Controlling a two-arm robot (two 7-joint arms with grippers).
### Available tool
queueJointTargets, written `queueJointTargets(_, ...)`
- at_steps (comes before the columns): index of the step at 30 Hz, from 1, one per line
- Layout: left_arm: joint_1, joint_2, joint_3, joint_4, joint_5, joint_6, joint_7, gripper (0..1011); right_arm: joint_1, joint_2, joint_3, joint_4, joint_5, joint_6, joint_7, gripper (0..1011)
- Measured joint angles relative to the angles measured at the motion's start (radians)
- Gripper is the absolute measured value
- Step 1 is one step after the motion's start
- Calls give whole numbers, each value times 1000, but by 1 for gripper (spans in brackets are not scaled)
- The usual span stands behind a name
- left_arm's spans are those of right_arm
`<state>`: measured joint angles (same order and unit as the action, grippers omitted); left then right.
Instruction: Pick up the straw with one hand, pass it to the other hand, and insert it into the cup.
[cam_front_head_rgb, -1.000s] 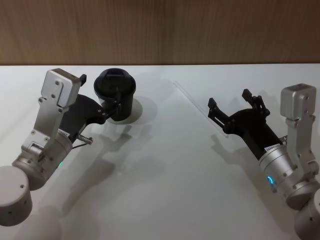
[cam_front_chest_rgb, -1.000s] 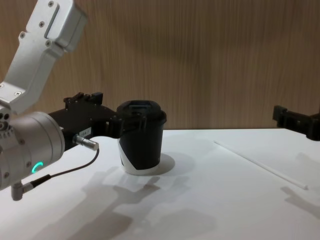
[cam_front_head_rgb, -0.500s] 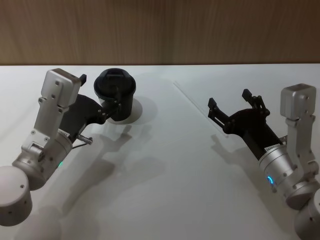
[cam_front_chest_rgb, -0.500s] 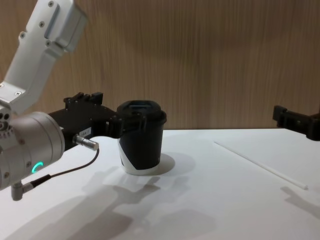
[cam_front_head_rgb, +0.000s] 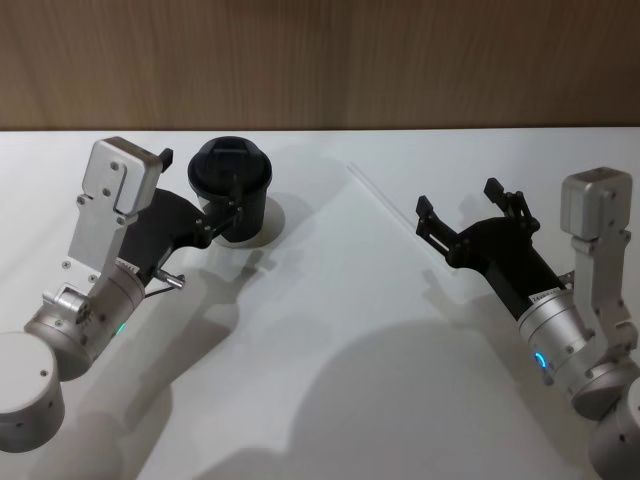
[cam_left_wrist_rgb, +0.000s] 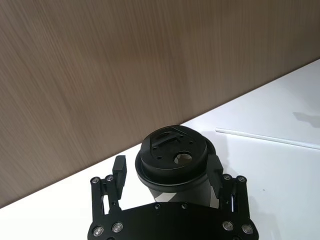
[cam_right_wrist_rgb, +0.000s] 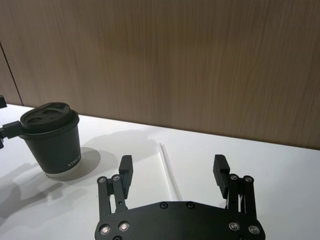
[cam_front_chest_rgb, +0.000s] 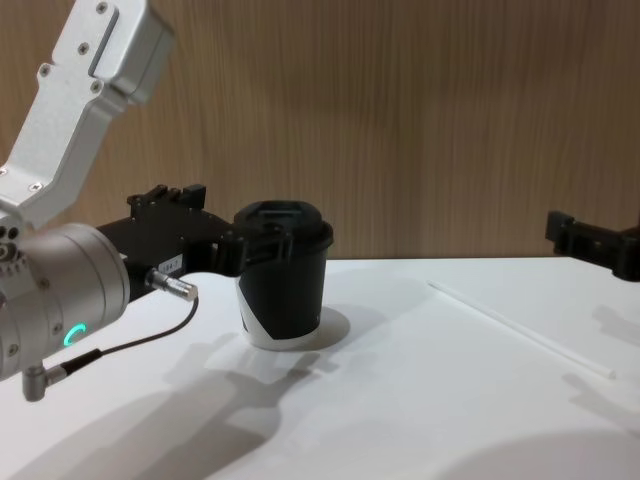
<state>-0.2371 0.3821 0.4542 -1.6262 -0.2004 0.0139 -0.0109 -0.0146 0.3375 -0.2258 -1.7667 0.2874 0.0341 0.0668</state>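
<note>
my left hand (cam_left_wrist_rgb: 166, 163) sits open with a finger on either side of the cup (cam_front_head_rgb: 230, 172), the straw (cam_front_head_rgb: 385, 200) lies flat on the surface (cam_front_head_rgb: 330, 330) to its right, and my right hand (cam_front_head_rgb: 458, 197) hovers open above the straw's near end.

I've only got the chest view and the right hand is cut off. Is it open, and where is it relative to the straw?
Observer: The right wrist view shows the right hand open, the straw lying ungripped between its spread fingers.
Operator: Where would it go in?
Observer: The left wrist view shows a round hole in the lid of the cup.
Operator: And the other arm?
Observer: The left hand is open, one finger each side of the cup.
</note>
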Motion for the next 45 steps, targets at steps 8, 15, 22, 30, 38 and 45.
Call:
queueJointTargets(8,0,0,0,0,0,0,0,1003,0,0,0,0,0,0,0,1001)
queueJointTargets(15,0,0,0,0,0,0,0,1003,0,0,0,0,0,0,0,1001)
queueJointTargets(22,0,0,0,0,0,0,0,1003,-3,6,2,0,0,-6,14,1001)
queueJointTargets(30,0,0,0,0,0,0,0,1003,-6,35,8,13,13,-43,77,1001)
queueJointTargets(38,0,0,0,0,0,0,0,1003,2,68,17,46,32,-77,156,1001)
queueJointTargets(45,0,0,0,0,0,0,0,1003,22,84,21,75,39,-76,198,1001)
